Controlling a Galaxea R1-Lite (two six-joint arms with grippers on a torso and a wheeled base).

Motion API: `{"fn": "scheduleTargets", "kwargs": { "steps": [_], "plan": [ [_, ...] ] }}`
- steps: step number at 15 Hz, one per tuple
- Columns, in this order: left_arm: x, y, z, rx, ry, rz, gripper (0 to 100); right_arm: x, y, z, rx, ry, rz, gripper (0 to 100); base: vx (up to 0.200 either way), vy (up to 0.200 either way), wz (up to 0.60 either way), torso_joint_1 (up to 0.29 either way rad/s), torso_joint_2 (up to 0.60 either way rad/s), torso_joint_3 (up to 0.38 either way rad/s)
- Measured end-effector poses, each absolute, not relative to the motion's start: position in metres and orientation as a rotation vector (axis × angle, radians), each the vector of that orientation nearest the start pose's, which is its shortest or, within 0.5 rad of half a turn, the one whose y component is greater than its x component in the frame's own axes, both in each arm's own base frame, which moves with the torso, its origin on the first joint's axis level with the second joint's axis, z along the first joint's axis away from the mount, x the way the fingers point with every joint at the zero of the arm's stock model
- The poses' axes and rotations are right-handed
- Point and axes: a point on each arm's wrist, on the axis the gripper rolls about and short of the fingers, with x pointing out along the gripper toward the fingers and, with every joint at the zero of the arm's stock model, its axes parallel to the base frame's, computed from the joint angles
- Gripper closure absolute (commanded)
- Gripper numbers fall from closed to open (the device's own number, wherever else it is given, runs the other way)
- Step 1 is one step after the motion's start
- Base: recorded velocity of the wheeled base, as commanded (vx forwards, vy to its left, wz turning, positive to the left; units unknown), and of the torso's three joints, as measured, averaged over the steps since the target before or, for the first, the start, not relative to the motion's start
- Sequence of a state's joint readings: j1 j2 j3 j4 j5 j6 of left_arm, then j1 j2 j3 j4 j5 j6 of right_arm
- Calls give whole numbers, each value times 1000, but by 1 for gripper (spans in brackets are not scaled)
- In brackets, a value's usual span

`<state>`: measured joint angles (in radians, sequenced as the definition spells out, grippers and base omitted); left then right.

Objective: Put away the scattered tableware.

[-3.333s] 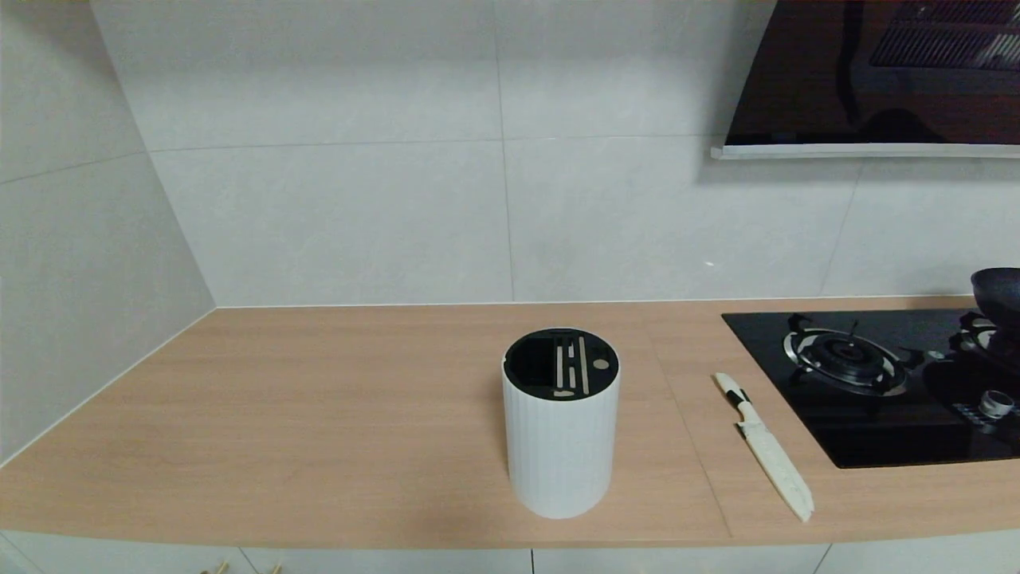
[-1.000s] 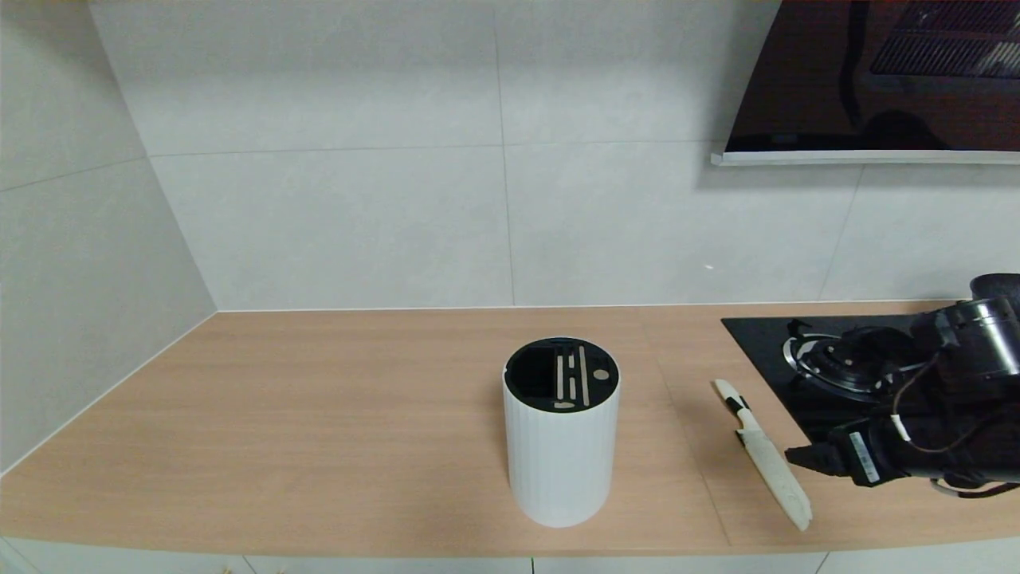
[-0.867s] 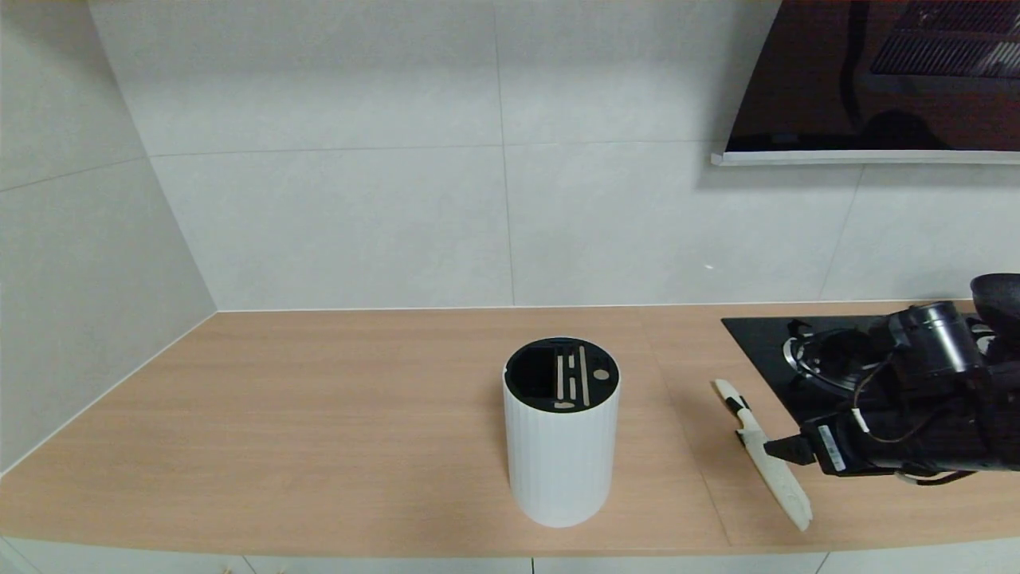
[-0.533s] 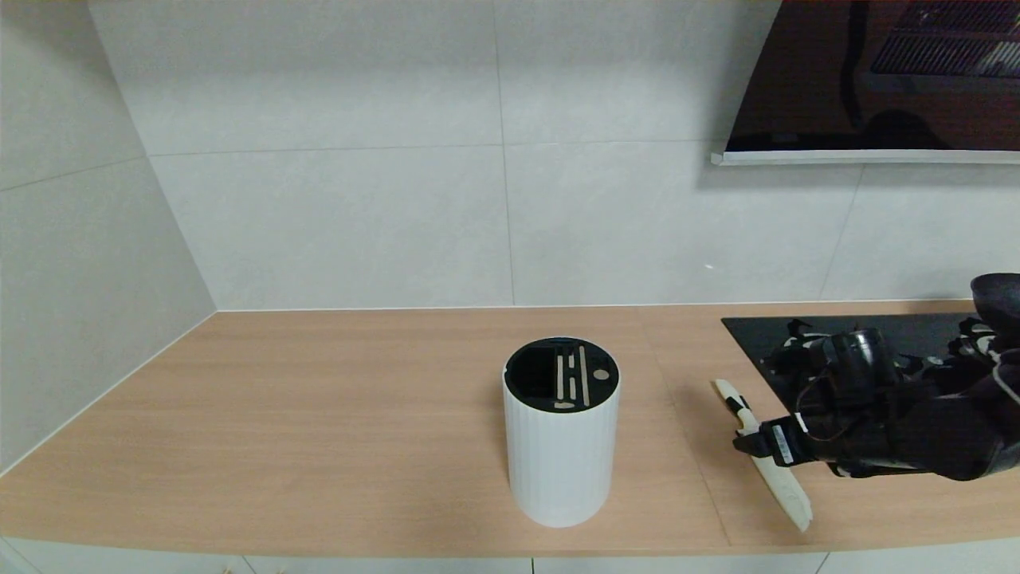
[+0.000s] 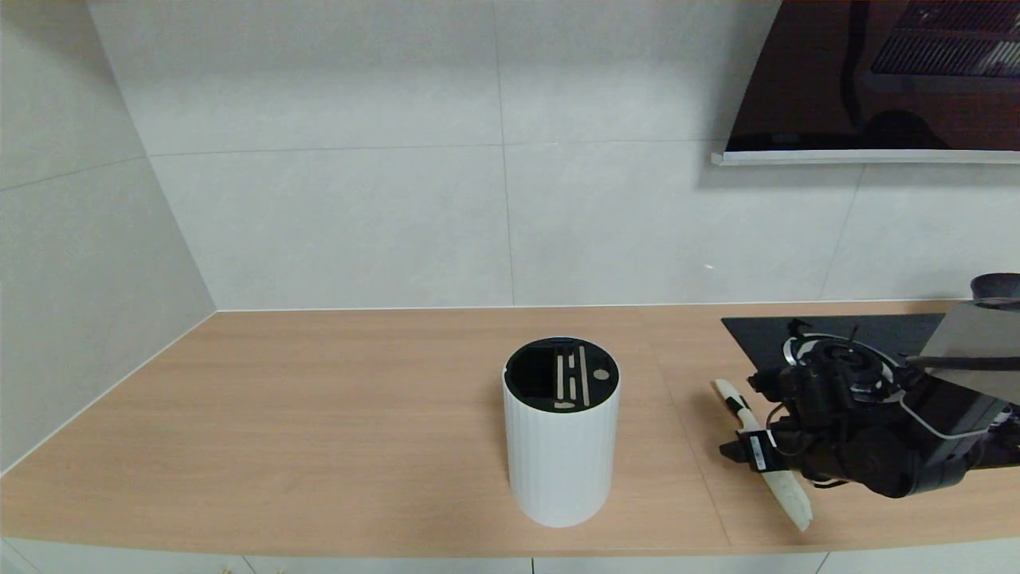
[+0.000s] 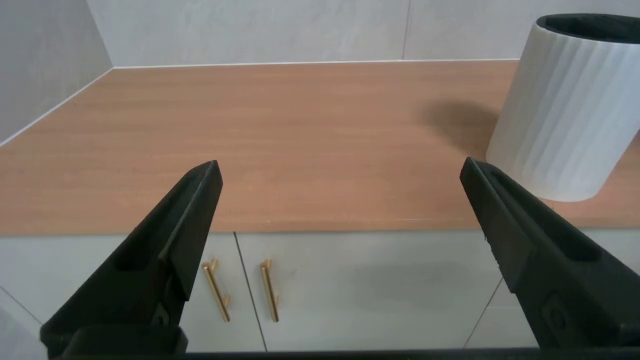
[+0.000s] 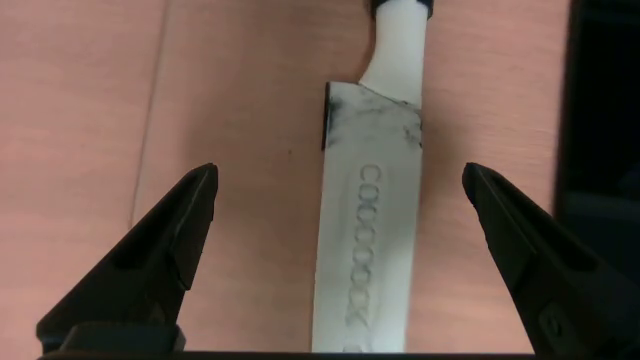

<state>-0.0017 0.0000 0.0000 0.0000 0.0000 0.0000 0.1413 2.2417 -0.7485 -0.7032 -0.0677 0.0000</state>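
Observation:
A white knife (image 5: pixel 787 488) lies flat on the wooden counter (image 5: pixel 319 399), its handle pointing toward the wall and its blade tip near the front edge. My right gripper (image 5: pixel 749 416) hovers low over it, open. In the right wrist view the blade (image 7: pixel 372 250) and the base of the handle lie between the two spread fingers (image 7: pixel 150 270) of the right gripper (image 7: pixel 338 175), untouched. A white ribbed holder (image 5: pixel 562 434) with a black slotted top stands left of the knife. My left gripper (image 6: pixel 338 175) is open, low in front of the counter edge, with the holder (image 6: pixel 570 100) off to one side.
A black gas hob (image 5: pixel 757 331) lies just right of the knife, with a dark pot (image 5: pixel 996 283) at its far right and a range hood (image 5: pixel 876 80) above. Tiled walls close the back and left. Cabinet doors with gold handles (image 6: pixel 240 290) sit under the counter.
My right arm has come in from the right across the hob and lowered over the knife. The knife and holder have not moved.

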Motion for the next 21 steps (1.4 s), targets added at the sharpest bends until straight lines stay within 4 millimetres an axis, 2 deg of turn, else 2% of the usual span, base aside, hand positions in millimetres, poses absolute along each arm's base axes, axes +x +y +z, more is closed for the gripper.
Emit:
{"fn": "scheduleTargets", "kwargs": {
  "steps": [3,8,9,17,19,21],
  "plan": [
    [-23,0,75,0,0,-2,0,352,44,-16,-78,788,33,0,0,0,0,0,0,0],
    [-23,0,75,0,0,-2,0,359,42,-21,-58,781,2,0,0,0,0,0,0,0],
    [-23,0,75,0,0,-2,0,359,41,-22,-58,782,1,100,0,0,0,0,0,0],
    [-23,0,75,0,0,-1,0,359,39,-24,-58,791,-6,100,0,0,0,0,0,0],
    [-23,0,75,0,0,-2,0,357,39,-21,-54,791,-9,100,0,0,0,0,0,0],
    [-23,0,75,0,0,-2,0,354,38,-7,-40,769,-12,100,0,0,0,0,0,0]
  ]
}}
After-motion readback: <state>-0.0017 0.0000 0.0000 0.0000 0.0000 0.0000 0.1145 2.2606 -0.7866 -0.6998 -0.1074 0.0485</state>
